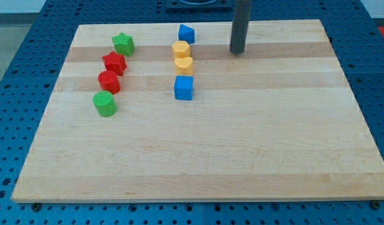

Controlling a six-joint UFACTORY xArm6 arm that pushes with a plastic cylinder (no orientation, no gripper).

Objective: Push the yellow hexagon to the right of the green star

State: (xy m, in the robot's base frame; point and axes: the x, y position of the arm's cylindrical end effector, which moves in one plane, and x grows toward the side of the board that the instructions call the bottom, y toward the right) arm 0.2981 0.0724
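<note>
Yellow hexagon (181,49) sits in the middle column, under the blue block (186,33) and touching the yellow heart (183,65); green star (123,44) well to its left. My tip (237,52) stands upright, right of the hexagon, touching nothing. No claw, just a rod. Wooden board (242,144) on blue pegboard.

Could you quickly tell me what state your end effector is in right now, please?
No gripper, just my tip: holding nothing, touching no block, right of the yellow hexagon.
</note>
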